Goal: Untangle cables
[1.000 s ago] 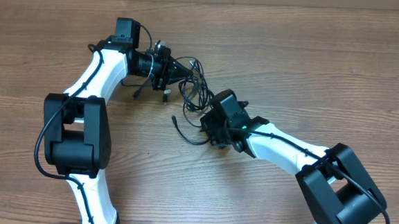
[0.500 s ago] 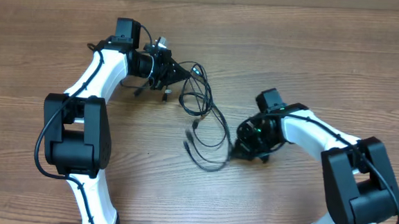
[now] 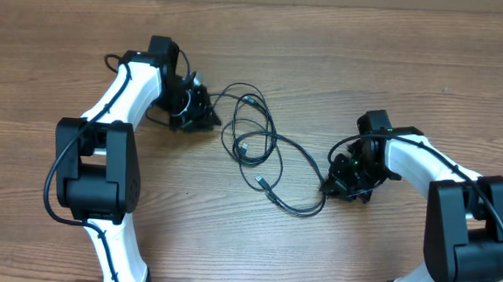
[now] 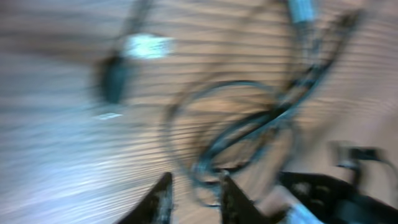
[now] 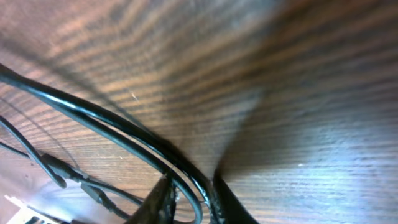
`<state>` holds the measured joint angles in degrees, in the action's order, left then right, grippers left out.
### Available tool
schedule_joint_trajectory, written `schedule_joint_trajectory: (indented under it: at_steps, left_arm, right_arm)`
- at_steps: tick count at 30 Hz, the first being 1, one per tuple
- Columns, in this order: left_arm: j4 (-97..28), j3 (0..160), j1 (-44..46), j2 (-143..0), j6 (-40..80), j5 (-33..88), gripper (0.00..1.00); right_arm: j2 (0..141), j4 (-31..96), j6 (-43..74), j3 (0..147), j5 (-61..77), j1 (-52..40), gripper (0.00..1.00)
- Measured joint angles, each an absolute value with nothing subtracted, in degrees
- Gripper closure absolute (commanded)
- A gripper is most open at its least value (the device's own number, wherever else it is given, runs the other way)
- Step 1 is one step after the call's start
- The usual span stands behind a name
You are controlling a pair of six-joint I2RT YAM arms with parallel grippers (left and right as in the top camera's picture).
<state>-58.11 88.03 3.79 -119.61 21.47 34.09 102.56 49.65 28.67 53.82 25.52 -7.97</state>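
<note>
Half untangled: thin black cables lie in loose, crossing loops.
Left gripper: empty. Right gripper: a strand sits between the jaws; pinching or not, I cannot tell.

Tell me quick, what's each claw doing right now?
Left claw: view blurred; cables lie by its tips, but it holds none.
Right claw: cables run between its fingers; gripped or loose cannot be told.

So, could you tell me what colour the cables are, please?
The cables are black, clearest overhead.
</note>
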Motion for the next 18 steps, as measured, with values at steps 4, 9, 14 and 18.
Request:
schedule_joint_trajectory:
  at_steps: [4, 9, 14, 18]
  left_arm:
    - [-60.9, 88.0, 4.4, -119.6, 20.4, 25.9, 0.55]
    - [-62.0, 88.0, 7.5, -119.6, 17.0, 21.8, 0.32]
    - [-61.3, 88.0, 11.4, -119.6, 8.5, 26.2, 0.3]
    - [-60.0, 88.0, 14.1, -119.6, 5.9, 28.1, 0.33]
  right_arm:
    - [102.0, 48.0, 28.3, 53.9, 25.8, -7.9, 0.59]
    - [101.6, 47.4, 28.3, 54.0, 25.9, -7.9, 0.53]
    - [101.7, 54.8, 23.6, 58.0, 25.8, -7.6, 0.47]
    - [101.8, 56.4, 20.6, 62.2, 26.4, -7.6, 0.46]
